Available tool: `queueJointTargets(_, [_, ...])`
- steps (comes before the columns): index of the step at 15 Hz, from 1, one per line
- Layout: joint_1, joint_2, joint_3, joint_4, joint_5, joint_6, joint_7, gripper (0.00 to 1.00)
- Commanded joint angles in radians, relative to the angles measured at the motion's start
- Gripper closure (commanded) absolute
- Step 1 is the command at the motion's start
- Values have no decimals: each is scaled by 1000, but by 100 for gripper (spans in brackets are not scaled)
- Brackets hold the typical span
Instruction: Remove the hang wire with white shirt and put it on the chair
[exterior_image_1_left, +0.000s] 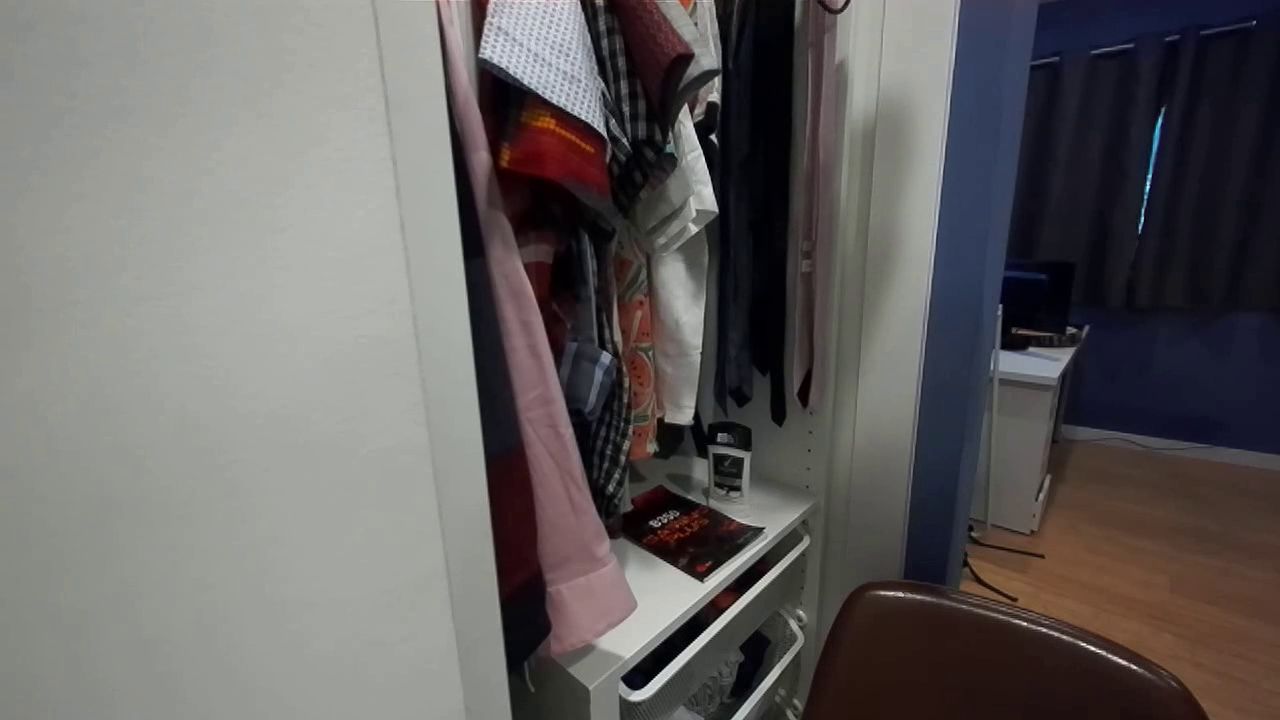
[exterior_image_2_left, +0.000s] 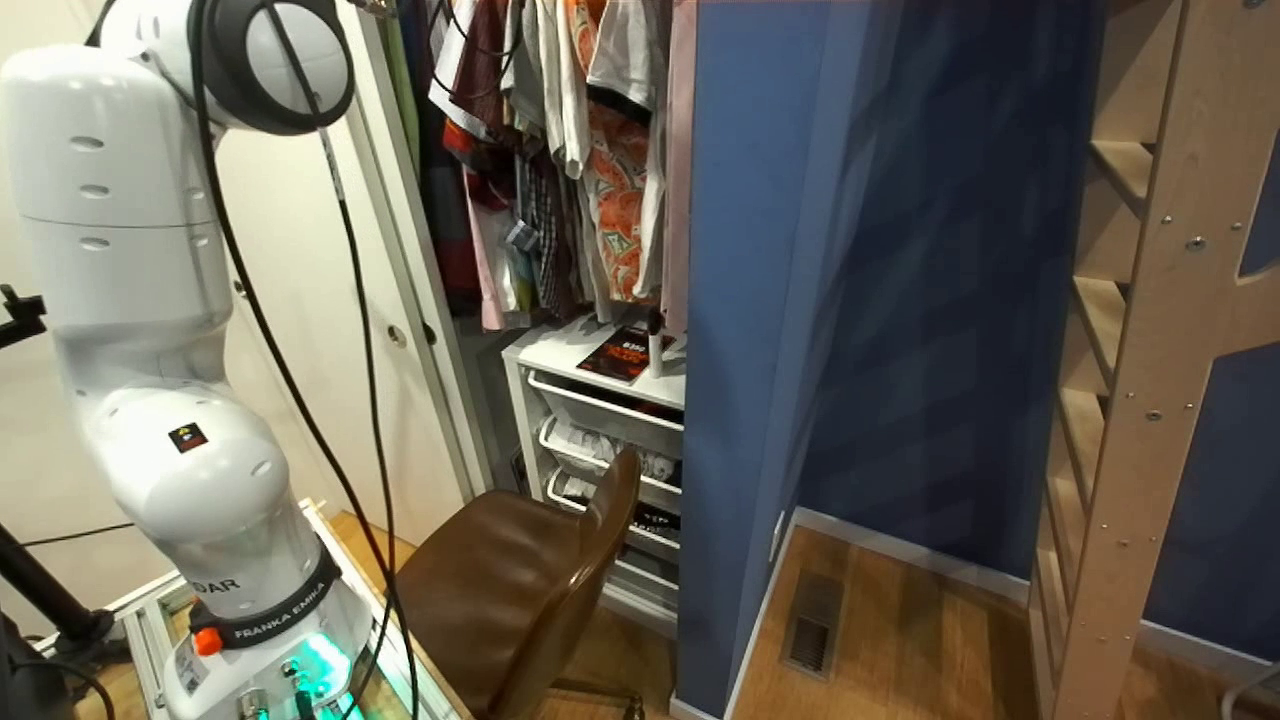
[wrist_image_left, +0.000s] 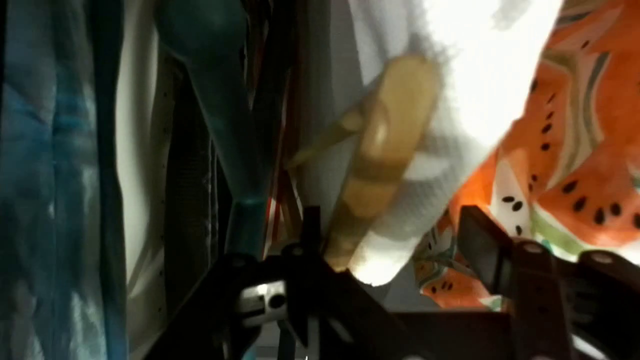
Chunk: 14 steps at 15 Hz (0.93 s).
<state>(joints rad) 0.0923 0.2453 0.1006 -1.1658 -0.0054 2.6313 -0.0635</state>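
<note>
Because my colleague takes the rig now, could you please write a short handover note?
Fingers: open, hanger between them in wrist view; contact unclear.
White shirt: beside the hanger, among other clothes.
Chair: by the drawers.
Done: approach only, it seems; nothing is gripped.
Left: grip hanger, take it out with the white shirt, put them on chair.

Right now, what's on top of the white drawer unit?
On the white drawer unit, a dark rectangular booklet with red lettering lies flat; a black-capped white container stands upright beside it. Multicoloured hanging clothes hide part of its top; anything behind them can't be seen.
</note>
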Motion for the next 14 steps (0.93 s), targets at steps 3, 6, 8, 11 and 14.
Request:
queueJointTargets(3, [10,-80,-13,47,-41,-212,26,0])
queueJointTargets(6, [9,-102,-2,76,-19,-364,14,0])
queueJointTargets(8, [8,-106,3,97,-7,-446,7,0])
queueJointTargets(11, [8,-95,11,129,6,-539,5,0])
queueJointTargets(14, [10,-74,10,152,-13,-596,22,0])
